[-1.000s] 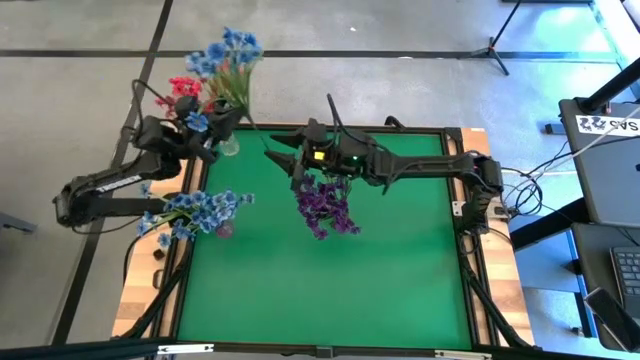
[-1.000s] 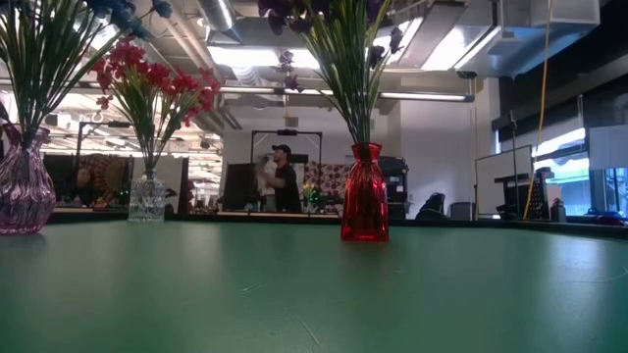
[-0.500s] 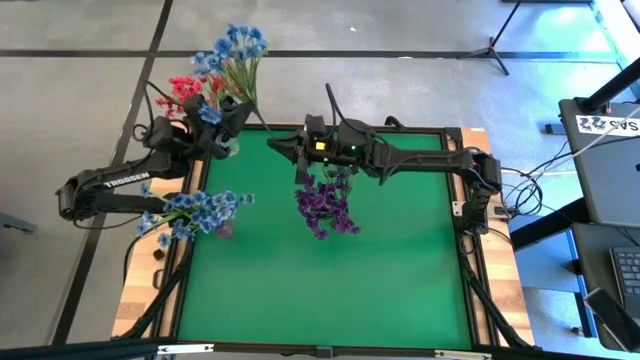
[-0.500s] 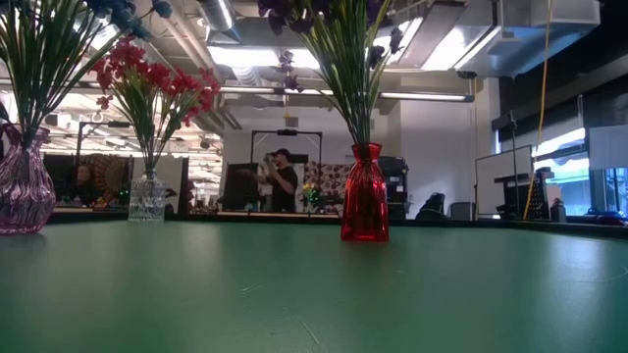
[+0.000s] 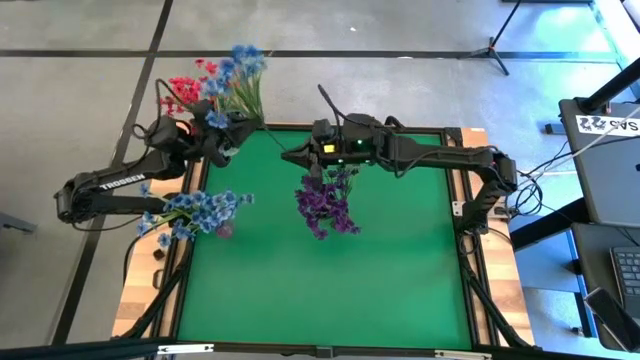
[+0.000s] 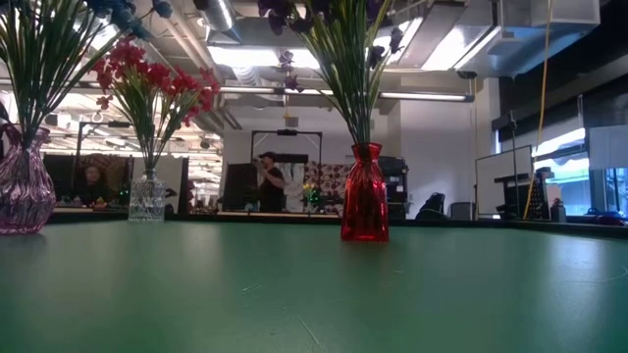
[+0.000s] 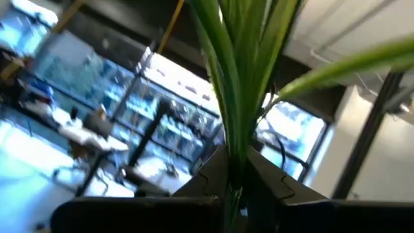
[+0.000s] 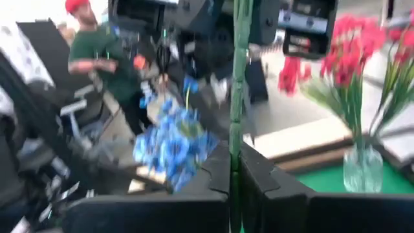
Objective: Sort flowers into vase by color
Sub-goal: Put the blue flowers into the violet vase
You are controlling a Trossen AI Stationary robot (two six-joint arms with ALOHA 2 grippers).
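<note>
Now farther forward: left gripper (image 5: pixel 222 137) (blue sprig (image 5: pixel 240 72) clamped), right gripper (image 5: pixel 297 157).

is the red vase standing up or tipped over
Upright. In the low view the red vase stands on its base on the green table, with green stems rising from its neck.

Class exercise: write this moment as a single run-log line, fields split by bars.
left gripper: shut on blue flower sprig, raised near clear vase | right gripper: shut on green stem | purple flowers: in red vase
</note>
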